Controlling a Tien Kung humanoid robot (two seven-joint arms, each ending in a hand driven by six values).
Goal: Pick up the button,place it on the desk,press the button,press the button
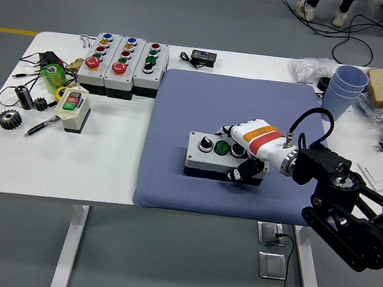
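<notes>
A grey button box (210, 155) with a black knob and two green buttons lies on the blue mat (203, 103) on the white table. My right hand (246, 150), white with an orange and red band, is around the box's right end, fingers over the top and thumb at the front side. The box rests on the mat. The left arm is out of view.
Three more button boxes (123, 63) stand at the back left. A small two-button box (73, 108), gears, a pen and a green item lie at the left. Blue cups (344, 88), bread and bags are at the back right.
</notes>
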